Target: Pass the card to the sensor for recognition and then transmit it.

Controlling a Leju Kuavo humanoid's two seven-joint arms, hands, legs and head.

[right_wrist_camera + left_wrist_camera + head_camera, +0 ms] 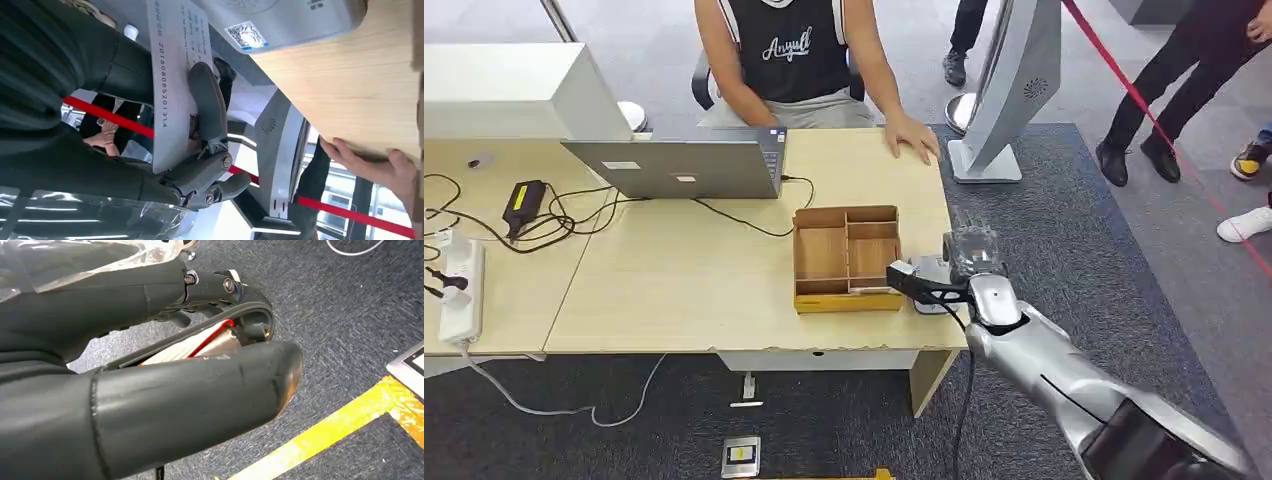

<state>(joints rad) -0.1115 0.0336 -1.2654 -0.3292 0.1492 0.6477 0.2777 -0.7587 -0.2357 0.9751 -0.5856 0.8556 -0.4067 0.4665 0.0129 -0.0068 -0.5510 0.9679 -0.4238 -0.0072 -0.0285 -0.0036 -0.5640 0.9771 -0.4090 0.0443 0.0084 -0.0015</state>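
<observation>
My right hand [969,262] grips the card [172,75] just above the sensor [932,272], beside the wooden tray [845,258] on the bench [684,270]. My left hand [150,375] has its fingers curled together on nothing.

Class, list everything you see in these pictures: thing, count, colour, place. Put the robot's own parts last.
Table: one, light wood, centre.
Laptop: one, grey, far side of table.
Compartment box: one, wooden, table's right part.
Sensor: one, grey, beside box at table edge.
Power strip: one, white, table's left.
Seated person: one, black shirt, behind table.
Card: one, white, in right hand.
Right hand: one, dark, over sensor.
Left hand: one, dark, above carpet.
</observation>
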